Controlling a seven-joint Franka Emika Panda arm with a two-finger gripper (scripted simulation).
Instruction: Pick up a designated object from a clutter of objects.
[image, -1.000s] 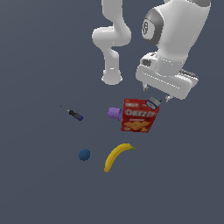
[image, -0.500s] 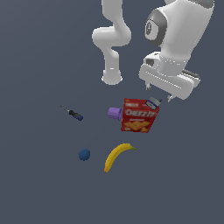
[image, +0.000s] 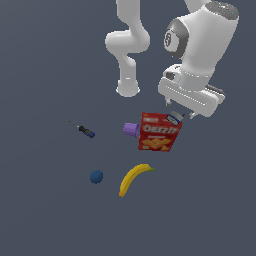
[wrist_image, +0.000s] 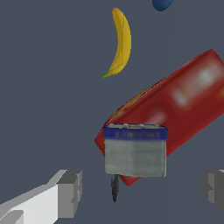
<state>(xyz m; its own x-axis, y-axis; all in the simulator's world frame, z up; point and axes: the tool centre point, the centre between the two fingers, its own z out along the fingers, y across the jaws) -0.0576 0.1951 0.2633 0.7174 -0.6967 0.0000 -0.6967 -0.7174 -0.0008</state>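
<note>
The designated object, a small stubby grey piece with a dark blue band (image: 174, 117), sits at the corner of the red cracker box (image: 159, 132) on the exterior view's right. In the wrist view the piece (wrist_image: 135, 151) lies in front of the box (wrist_image: 183, 100), between my fingers and a little ahead of them. My gripper (image: 180, 111) hovers just above it, open and empty, with a wide gap (wrist_image: 142, 188). The purple cup (image: 131, 129) touches the box on its other side.
A yellow banana (image: 134, 178) lies in front of the box and also shows in the wrist view (wrist_image: 120, 41). A small blue ball (image: 96, 176) lies to the banana's left in the exterior view. A thin dark-handled screwdriver (image: 84, 130) lies further left.
My hand has come down slightly toward the grey piece. The objects have not moved.
</note>
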